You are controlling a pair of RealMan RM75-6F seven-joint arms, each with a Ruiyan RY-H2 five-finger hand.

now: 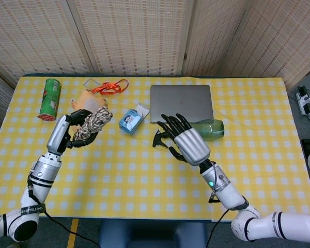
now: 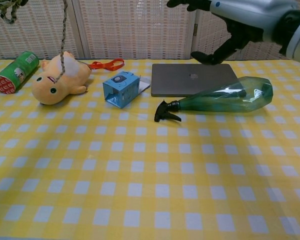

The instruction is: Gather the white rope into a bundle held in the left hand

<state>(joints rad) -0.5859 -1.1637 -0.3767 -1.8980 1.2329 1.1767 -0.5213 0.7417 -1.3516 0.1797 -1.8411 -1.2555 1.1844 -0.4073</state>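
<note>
Bright, even indoor light in both views.
Shadows on the worktop (image 2: 140, 190) are faint and short; the spray bottle (image 2: 225, 97) carries soft highlights. The chest view is sharp close up, with the right hand (image 2: 230, 20) slightly blurred at the frame's top.

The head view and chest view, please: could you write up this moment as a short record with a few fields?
Left robot hand: raised above the table, holds the bundled white braided rope.
Rope tail: one loose strand hangs down over the orange plush toy.
Right robot hand: fingers spread, holds nothing.
Nearby, lying on the yellow checked tablecloth: green plastic spray bottle, small blue box, closed grey laptop, green cylindrical can, orange lanyard.
</note>
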